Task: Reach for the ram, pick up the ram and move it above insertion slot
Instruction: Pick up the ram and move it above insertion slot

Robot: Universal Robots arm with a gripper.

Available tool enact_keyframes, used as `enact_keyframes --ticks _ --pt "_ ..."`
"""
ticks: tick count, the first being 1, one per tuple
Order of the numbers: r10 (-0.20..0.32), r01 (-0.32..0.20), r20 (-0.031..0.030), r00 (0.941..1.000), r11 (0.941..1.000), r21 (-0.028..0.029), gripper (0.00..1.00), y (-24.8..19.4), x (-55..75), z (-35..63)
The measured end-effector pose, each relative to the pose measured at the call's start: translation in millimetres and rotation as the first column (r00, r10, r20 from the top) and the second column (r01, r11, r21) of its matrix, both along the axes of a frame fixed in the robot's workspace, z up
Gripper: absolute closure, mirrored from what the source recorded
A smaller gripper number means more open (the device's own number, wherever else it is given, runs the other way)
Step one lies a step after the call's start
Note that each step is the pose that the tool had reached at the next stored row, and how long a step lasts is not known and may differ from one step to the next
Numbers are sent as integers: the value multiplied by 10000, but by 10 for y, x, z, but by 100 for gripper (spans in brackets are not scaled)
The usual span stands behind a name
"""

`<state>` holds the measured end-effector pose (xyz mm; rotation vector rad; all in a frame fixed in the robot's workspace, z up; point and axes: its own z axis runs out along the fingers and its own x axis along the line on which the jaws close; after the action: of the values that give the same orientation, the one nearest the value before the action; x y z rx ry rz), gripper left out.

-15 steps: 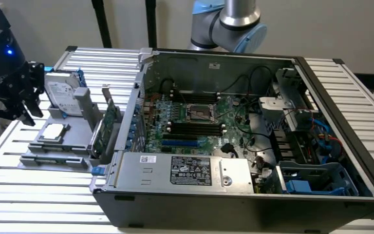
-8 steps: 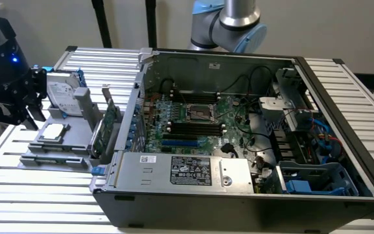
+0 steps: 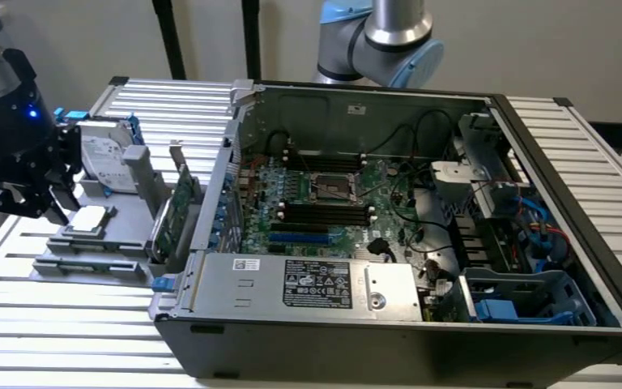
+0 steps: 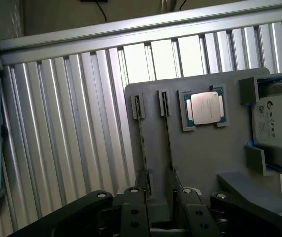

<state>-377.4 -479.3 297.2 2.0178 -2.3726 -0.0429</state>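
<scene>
Black claw [image 4: 160, 193] partly open, empty, hovering over grey plastic holder tray [image 4: 205, 158]. In tray: two thin dark ram sticks [image 4: 142, 148], one silver square processor [image 4: 206, 107], one silver hard drive [image 4: 279, 123].

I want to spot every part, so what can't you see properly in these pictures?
Two long thin ram sticks in the grey plastic holder: wrist view sees them edge-on, so their chips are hidden.
Long narrow black insertion slots: exterior view, too small to tell if empty.
Silver hard drive: wrist view, cut off by the picture's edge.
</scene>
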Motion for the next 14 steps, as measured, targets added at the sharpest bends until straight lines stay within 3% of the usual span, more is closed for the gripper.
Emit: enact_keyframes --ticks 14 --pt "459 -459 0 9989 9989 -1 69 -42 0 -254"
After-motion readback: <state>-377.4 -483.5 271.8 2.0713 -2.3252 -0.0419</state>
